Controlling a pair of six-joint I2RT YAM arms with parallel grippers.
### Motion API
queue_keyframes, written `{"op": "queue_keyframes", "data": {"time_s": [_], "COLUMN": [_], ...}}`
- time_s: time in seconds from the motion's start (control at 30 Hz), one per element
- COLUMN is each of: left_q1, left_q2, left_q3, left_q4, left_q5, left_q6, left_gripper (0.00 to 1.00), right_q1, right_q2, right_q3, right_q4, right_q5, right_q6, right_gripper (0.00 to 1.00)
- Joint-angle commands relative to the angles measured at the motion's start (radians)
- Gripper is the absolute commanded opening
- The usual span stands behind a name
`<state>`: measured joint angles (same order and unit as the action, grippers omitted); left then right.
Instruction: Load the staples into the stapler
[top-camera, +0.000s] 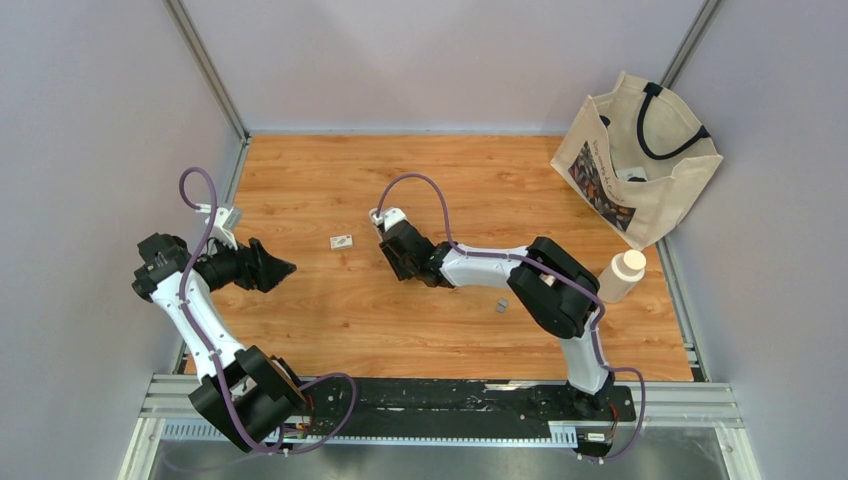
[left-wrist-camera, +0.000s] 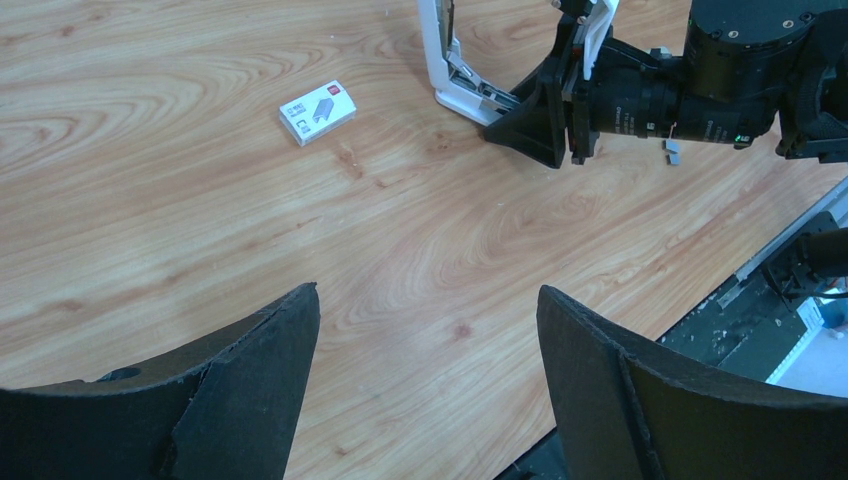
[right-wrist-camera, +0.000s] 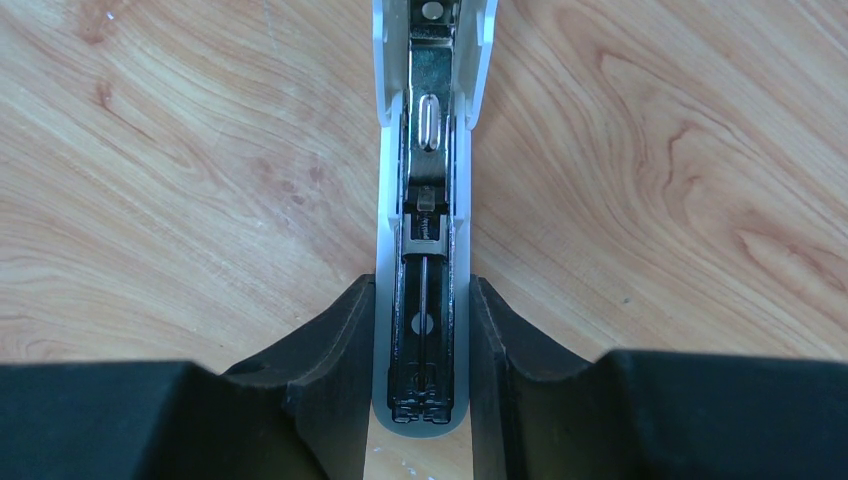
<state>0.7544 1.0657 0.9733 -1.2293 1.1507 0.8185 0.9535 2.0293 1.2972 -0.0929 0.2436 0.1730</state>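
Observation:
The white stapler (right-wrist-camera: 425, 200) lies on the wooden table, hinged open, with its dark magazine channel facing up. My right gripper (right-wrist-camera: 422, 290) is shut on the stapler's end, one finger against each side. From above, the stapler (top-camera: 385, 217) shows at the tip of the right gripper (top-camera: 395, 250). The staples (top-camera: 501, 306), a tiny dark-grey strip, lie on the table beside the right forearm. They also show in the left wrist view (left-wrist-camera: 673, 152). My left gripper (top-camera: 272, 268) is open and empty, hovering above the table left of the stapler (left-wrist-camera: 455, 80).
A small white staple box (top-camera: 343, 240) lies between the two grippers and also shows in the left wrist view (left-wrist-camera: 318, 111). A white bottle (top-camera: 622, 275) stands at the right edge. A canvas tote bag (top-camera: 640, 160) stands at the back right corner.

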Motion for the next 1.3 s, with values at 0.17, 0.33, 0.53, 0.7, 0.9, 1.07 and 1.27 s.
{"op": "queue_keyframes", "data": {"time_s": [0.17,0.33,0.53,0.7,0.9,1.07,1.27], "left_q1": [0.011,0.01,0.01,0.011,0.01,0.01,0.01], "left_q2": [-0.013,-0.013,-0.013,-0.015,-0.012,-0.006,-0.007], "left_q3": [-0.001,-0.001,-0.001,-0.001,0.001,0.002,0.002], "left_q4": [0.013,0.014,0.014,0.014,0.016,0.014,0.011], "left_q5": [0.037,0.038,0.041,0.04,0.043,0.046,0.047], "left_q6": [0.048,0.047,0.048,0.047,0.048,0.047,0.047], "left_gripper": [0.88,0.88,0.88,0.88,0.88,0.88,0.88], "right_q1": [0.05,0.053,0.071,0.079,0.08,0.079,0.079], "right_q2": [0.04,0.043,0.058,0.069,0.074,0.086,0.091], "right_q3": [0.048,0.054,0.076,0.077,0.08,0.085,0.09], "right_q4": [-0.079,-0.105,-0.145,-0.156,-0.163,-0.172,-0.18], "right_q5": [-0.027,-0.021,0.043,0.072,0.085,0.076,0.072], "right_q6": [0.043,0.065,0.115,0.132,0.144,0.158,0.168], "right_gripper": [0.13,0.16,0.23,0.31,0.36,0.46,0.49]}}
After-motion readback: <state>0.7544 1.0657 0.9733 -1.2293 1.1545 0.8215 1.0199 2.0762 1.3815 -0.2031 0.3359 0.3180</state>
